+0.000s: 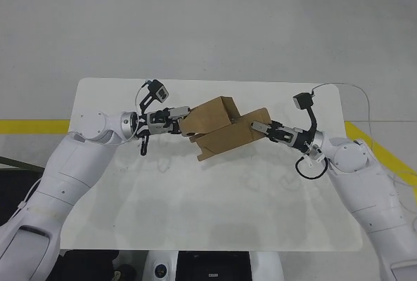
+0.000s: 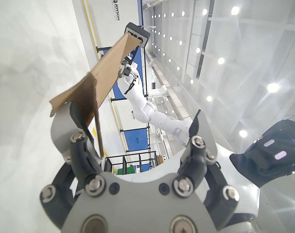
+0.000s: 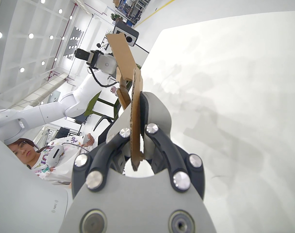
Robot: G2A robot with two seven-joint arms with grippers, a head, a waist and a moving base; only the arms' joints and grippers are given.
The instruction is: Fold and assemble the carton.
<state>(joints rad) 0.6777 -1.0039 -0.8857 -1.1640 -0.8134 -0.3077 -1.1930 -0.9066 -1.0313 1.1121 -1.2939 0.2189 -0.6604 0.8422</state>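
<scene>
The brown carton [image 1: 222,126] is held well above the table [image 1: 194,211], about the middle from left to right. It is half folded and not a box yet. The right gripper [image 3: 137,103] pinches one flap tight. The left gripper [image 2: 130,120] is wide open, with one finger [image 2: 60,124] against the other end. The carton could twist or sag, because only one side holds it. Nothing seems to be inside, but I can't see in well.

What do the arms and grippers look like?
Left arm and right arm: smooth white shells. Left gripper and right gripper: grey metal base, black linkages, silver screws, grey jaws with black pads. Dark camera box above each wrist; black cable loop at right wrist.
</scene>
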